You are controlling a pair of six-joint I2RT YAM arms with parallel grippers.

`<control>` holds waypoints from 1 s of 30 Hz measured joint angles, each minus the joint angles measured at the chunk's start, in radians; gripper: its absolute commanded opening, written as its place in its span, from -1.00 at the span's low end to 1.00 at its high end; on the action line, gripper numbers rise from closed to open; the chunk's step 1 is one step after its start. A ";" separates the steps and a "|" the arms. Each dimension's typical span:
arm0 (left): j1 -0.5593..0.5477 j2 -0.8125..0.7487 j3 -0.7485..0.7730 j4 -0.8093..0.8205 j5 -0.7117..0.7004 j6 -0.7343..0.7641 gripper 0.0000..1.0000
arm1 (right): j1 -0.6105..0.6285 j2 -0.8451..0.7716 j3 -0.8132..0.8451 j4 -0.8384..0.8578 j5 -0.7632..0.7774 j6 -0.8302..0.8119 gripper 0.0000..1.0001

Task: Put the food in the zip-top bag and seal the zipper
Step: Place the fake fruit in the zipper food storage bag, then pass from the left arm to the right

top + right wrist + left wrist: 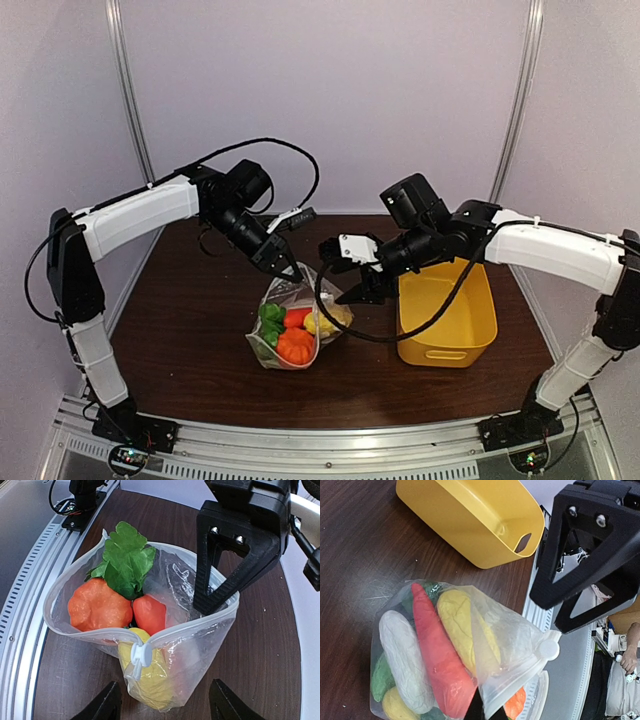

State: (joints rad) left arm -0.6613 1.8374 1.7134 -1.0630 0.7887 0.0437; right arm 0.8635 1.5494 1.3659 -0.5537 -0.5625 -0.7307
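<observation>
Starting at the near edge of the table [200, 350], the two arm bases [135, 430] are seen bolted side by side. Beyond them the zip-top bag [200, 645] is found standing on the dark tabletop between the arms, mouth upward and gaping along most of its length. The food is recorded inside it: an orange piece [99, 605], a red piece [149, 614], a green leafy piece [125, 555] and a yellow piece [150, 682] (a white piece [405, 660] is shown only by the left wrist view). The zipper [90, 634] is noted unsealed along the rim, its white slider tab [140, 657] at the corner facing the right gripper [165, 685], whose jaws stand wide on either side of that corner; contact cannot be confirmed. The far rim is pinched by the left gripper [290, 268], jaws clamped on the plastic. A yellow basket [445, 315] is set right of the bag, apart from it.
</observation>
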 measured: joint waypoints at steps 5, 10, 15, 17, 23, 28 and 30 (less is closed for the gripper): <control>0.000 0.023 0.011 -0.003 -0.001 0.001 -1.00 | 0.011 0.049 0.003 -0.003 -0.036 -0.001 0.21; 0.000 0.026 0.026 -0.005 -0.004 0.004 -1.00 | 0.016 0.071 0.003 -0.012 -0.046 0.000 0.10; 0.000 0.026 0.030 -0.005 -0.008 0.007 -1.00 | 0.021 0.071 0.003 0.010 -0.038 0.031 -0.20; 0.000 0.026 0.031 -0.007 -0.008 0.008 -1.00 | 0.021 0.071 0.003 0.023 -0.030 0.040 -0.29; 0.000 0.026 0.032 -0.008 -0.008 0.011 -1.00 | 0.022 0.071 0.002 0.051 -0.002 0.072 -0.53; 0.000 0.026 0.032 -0.008 -0.012 0.011 -1.00 | 0.023 0.071 0.002 0.055 0.010 0.078 -0.58; 0.000 0.026 0.032 -0.008 -0.015 0.011 -1.00 | 0.023 0.071 -0.002 0.058 0.016 0.079 -0.46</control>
State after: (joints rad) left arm -0.6613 1.8633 1.7454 -1.0710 0.7738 0.0547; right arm 0.8860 1.6199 1.3636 -0.4953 -0.5461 -0.6514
